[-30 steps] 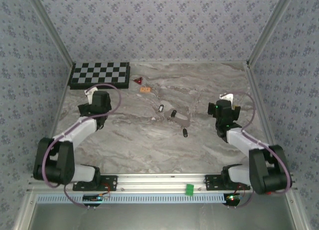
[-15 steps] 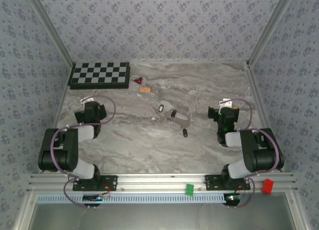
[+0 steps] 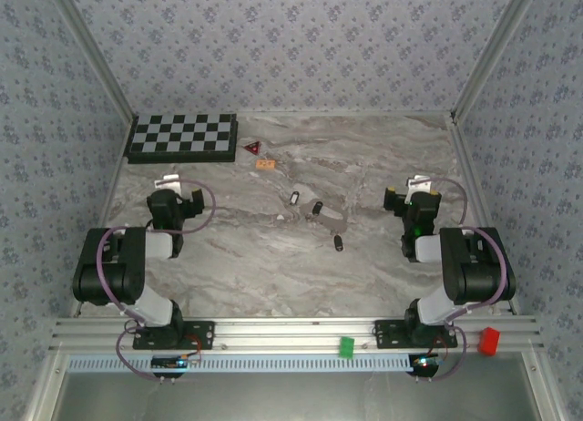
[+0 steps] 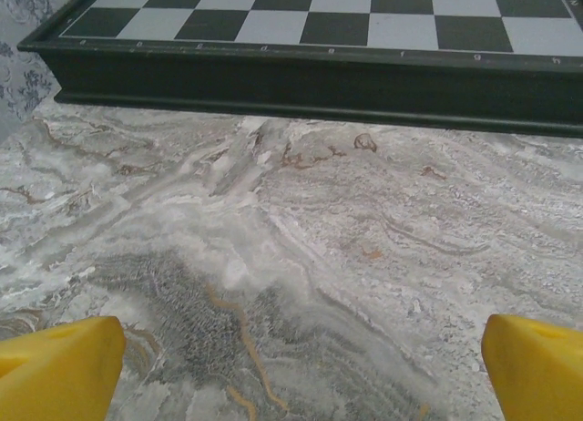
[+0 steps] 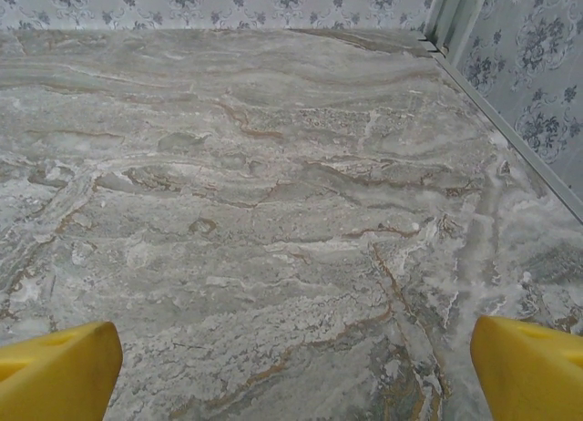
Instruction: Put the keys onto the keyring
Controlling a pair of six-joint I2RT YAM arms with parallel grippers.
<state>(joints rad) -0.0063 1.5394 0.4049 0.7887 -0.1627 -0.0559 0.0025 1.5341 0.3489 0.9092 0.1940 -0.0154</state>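
Observation:
Three small black-headed keys lie near the middle of the marble table: one key (image 3: 294, 199), a second key (image 3: 317, 208) and a third key (image 3: 338, 243) nearer the arms. I cannot make out the keyring among them. My left gripper (image 3: 167, 184) is drawn back on the left side, well away from the keys. In the left wrist view the left gripper (image 4: 301, 371) is open over bare marble, its yellow fingertips (image 4: 59, 366) wide apart. My right gripper (image 3: 417, 184) is drawn back on the right. The right gripper (image 5: 296, 371) is open too, with nothing between its yellow fingertips (image 5: 533, 366).
A chessboard (image 3: 182, 137) lies at the back left, and the chessboard (image 4: 319, 20) is just ahead of the left gripper. A red triangle (image 3: 251, 148) and an orange piece (image 3: 265, 164) sit beside it. The enclosure wall (image 5: 528, 56) runs close on the right.
Both arms have come down a little, the grippers staying over about the same spots of the table. Both grippers stayed open. The keys have not moved.

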